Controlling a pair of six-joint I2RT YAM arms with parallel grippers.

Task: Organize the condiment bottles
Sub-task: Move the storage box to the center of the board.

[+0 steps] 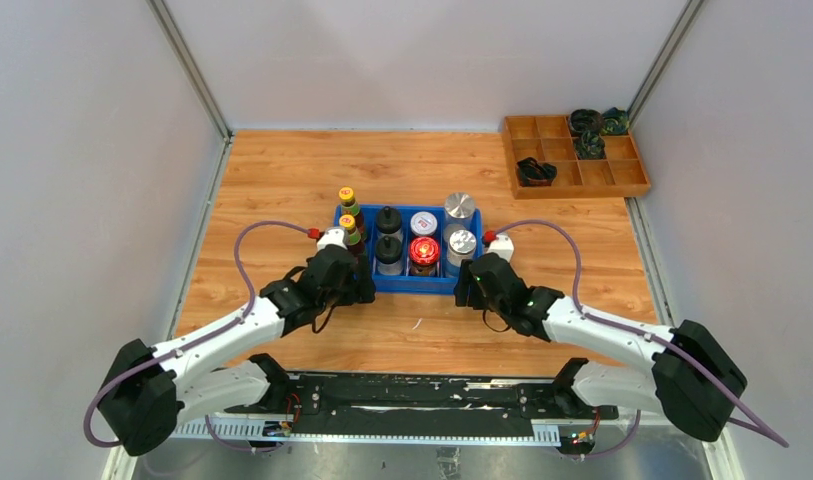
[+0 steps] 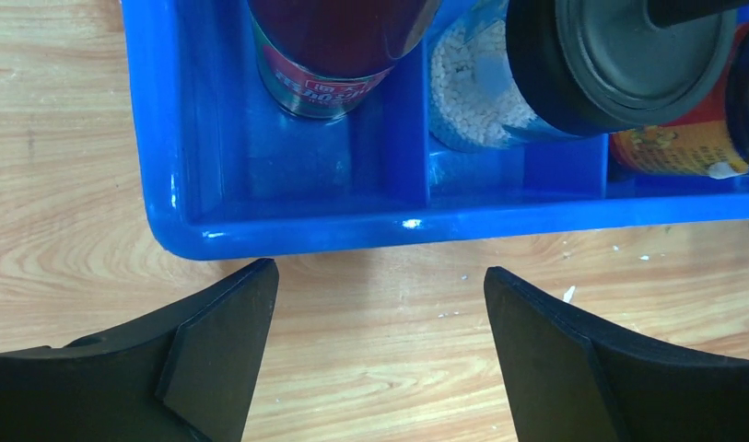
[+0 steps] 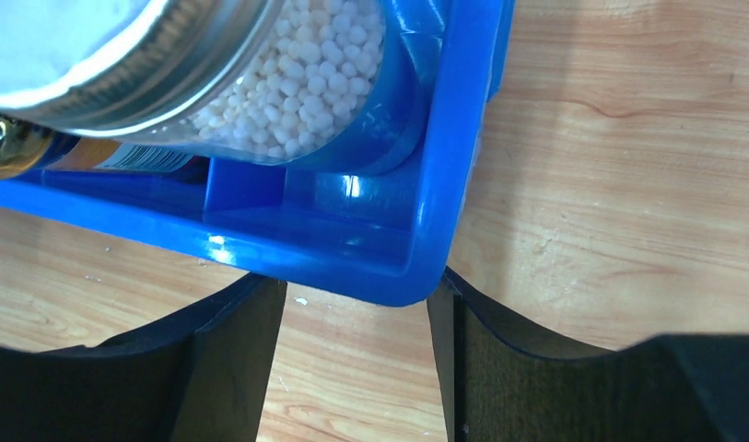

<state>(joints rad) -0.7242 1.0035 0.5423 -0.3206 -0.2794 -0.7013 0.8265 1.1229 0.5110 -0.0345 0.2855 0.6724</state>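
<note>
A blue divided tray [image 1: 412, 284] holds all eight condiment bottles: two yellow-capped sauce bottles [image 1: 348, 222] at its left, two black-lidded shakers [image 1: 388, 247], a white-lidded jar [image 1: 423, 222], a red-lidded jar [image 1: 424, 251] and two silver-lidded jars [image 1: 462, 242] at its right. My left gripper [image 1: 358, 291] is open and empty just before the tray's near left corner [image 2: 195, 212]. My right gripper [image 1: 469, 288] is open, its fingers [image 3: 232, 359] either side of the tray's near right corner [image 3: 426, 249]. A silver-lidded jar of white beads [image 3: 306, 83] stands above that corner.
A wooden compartment tray [image 1: 574, 156] with black and green coiled items sits at the back right. Grey walls enclose the table on three sides. The arms' base rail [image 1: 412, 395] runs along the near edge.
</note>
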